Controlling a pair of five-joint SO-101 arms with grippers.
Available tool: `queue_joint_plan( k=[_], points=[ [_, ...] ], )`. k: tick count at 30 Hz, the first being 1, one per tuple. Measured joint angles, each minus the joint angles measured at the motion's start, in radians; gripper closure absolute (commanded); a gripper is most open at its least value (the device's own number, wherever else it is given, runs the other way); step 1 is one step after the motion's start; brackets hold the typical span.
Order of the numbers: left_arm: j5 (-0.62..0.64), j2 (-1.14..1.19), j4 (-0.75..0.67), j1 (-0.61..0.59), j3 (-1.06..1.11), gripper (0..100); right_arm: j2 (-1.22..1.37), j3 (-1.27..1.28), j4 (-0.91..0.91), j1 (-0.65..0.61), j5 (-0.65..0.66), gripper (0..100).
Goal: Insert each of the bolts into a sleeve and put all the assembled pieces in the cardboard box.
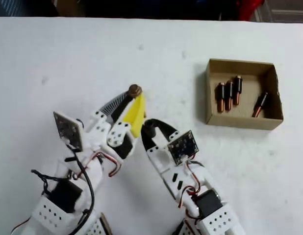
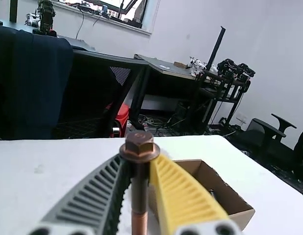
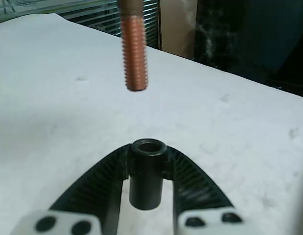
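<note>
Hanging thread-end down, the bolt point(image 2: 139, 149) is pinched just under its head between the grey and yellow fingers of the left gripper point(image 1: 131, 99), which is closed tight on the shank. Its long axis runs close to vertical, head on top.

The right gripper point(image 1: 148, 131) is clamped around the black sleeve point(image 3: 146, 171). The sleeve stands upright with its open bore facing up, and it seems to sit low, at or near the table point(image 1: 68, 58).

The coming move turns on the gap between bolt tip and bore. From the right wrist camera, the threaded end floats well above the sleeve's mouth and does not look quite in line with it. From the high camera, the bolt head lies beyond the sleeve, farther from the arm bases and a little toward the left arm's side. The two axes look roughly parallel, so my judgement is that the bolt needs a small sideways shift toward the right arm, then a straight drop.

Both arms are folded in close, their grippers converging near the middle of the table. The left one is raised with its fingers pointing away from the base.

The cardboard box point(image 1: 209, 93) sits well off on the right arm's side, with four finished pieces point(image 1: 229, 95) lying in it.
</note>
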Motion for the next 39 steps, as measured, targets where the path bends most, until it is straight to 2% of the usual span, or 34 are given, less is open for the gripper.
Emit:
queue_joint_plan(
  k=[16,23,39],
  points=[
    [0.058,-0.002,-0.002,0.003,0.034,98,0.000,0.000,-0.028,0.009,0.000,98.1],
    [0.058,0.000,-0.138,0.003,0.133,98,0.000,0.000,-0.044,0.009,0.000,98.1],
    [0.058,0.000,-0.157,0.003,0.160,98,0.000,-0.003,-0.044,0.009,0.034,98.1]
  ],
)
